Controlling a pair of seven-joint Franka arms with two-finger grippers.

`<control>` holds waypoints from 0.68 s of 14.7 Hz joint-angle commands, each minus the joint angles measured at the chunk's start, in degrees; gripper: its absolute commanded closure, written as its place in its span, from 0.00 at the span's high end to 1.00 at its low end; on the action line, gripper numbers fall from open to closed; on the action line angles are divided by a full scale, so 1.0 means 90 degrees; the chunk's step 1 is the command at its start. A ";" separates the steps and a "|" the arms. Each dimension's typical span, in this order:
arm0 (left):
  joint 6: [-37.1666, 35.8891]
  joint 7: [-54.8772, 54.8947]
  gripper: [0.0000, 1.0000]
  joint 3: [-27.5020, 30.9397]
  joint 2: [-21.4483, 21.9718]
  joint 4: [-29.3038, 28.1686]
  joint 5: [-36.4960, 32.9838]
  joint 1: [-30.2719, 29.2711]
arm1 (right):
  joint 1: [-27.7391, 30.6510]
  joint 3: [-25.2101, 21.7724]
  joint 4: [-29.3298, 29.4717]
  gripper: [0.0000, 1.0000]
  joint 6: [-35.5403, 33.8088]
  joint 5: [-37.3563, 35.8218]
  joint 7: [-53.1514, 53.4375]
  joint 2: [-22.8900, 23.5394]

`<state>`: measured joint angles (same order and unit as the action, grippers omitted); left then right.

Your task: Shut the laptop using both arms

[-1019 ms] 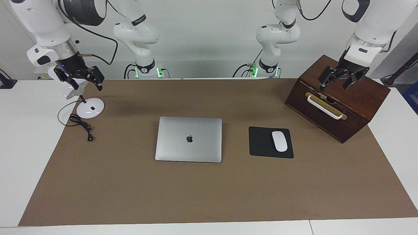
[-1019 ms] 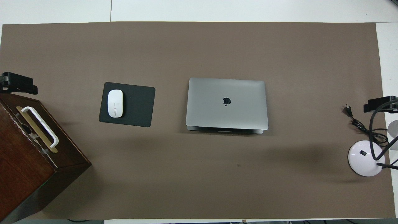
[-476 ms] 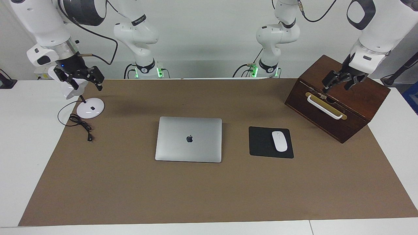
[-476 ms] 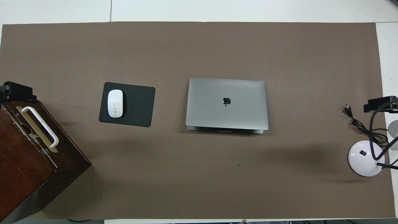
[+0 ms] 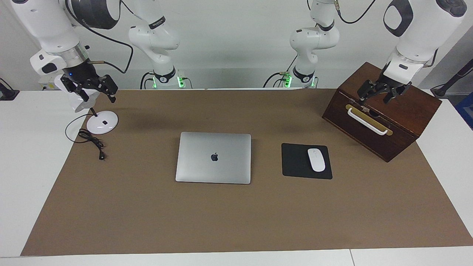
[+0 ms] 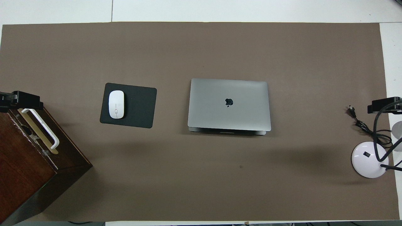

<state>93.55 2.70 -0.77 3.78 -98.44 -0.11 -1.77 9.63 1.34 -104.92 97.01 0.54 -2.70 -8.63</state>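
A: The laptop (image 5: 213,157), one thin silver-grey metal slab with a dark apple logo on its lid, lies shut and flat at the middle of the brown mat (image 5: 236,218) in your facing view. Beside it, toward the left arm's end, you have one black mouse pad (image 5: 297,162) with one white mouse (image 5: 316,160) on it.

B: And the two grippers?

A: The left gripper (image 5: 378,92) hangs over the one dark wooden box (image 5: 402,118) with a white handle; its fingers stand apart, clamped on nothing. The right gripper (image 5: 95,89) hangs over the one white desk lamp (image 5: 100,122) and its black cable, fingers apart too. Neither touches the laptop.

B: From overhead?

A: You see the same single laptop (image 6: 229,104) mid-mat, with a thin edge of its base showing under the lid on the side nearer the robots. The mouse pad (image 6: 138,106) and mouse (image 6: 116,104) sit beside it. Only a black tip of the left gripper (image 6: 23,99) shows, over the box (image 6: 25,169), and one of the right gripper (image 6: 384,105) shows at the lamp (image 6: 366,158) end.
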 commanded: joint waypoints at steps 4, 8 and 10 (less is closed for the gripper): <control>-0.0168 0.0198 1.00 -0.0012 0.0049 0.0146 -0.0047 0.0020 | 0.0092 0.0018 -0.0090 1.00 0.0110 -0.0011 0.0046 -0.0037; -0.0169 0.0159 1.00 -0.0022 0.0009 0.0215 -0.0017 0.0001 | 0.0121 0.0018 -0.0090 1.00 0.0061 -0.0011 0.0046 -0.0047; -0.0150 0.0014 1.00 -0.0022 0.0019 0.0167 -0.0017 0.0010 | 0.0112 0.0018 -0.0090 1.00 0.0041 -0.0011 0.0046 -0.0047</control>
<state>93.12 3.66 -0.98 3.81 -97.24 -0.11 -1.76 10.11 1.16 -104.95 97.01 0.54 -2.70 -8.62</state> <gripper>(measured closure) 0.000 0.000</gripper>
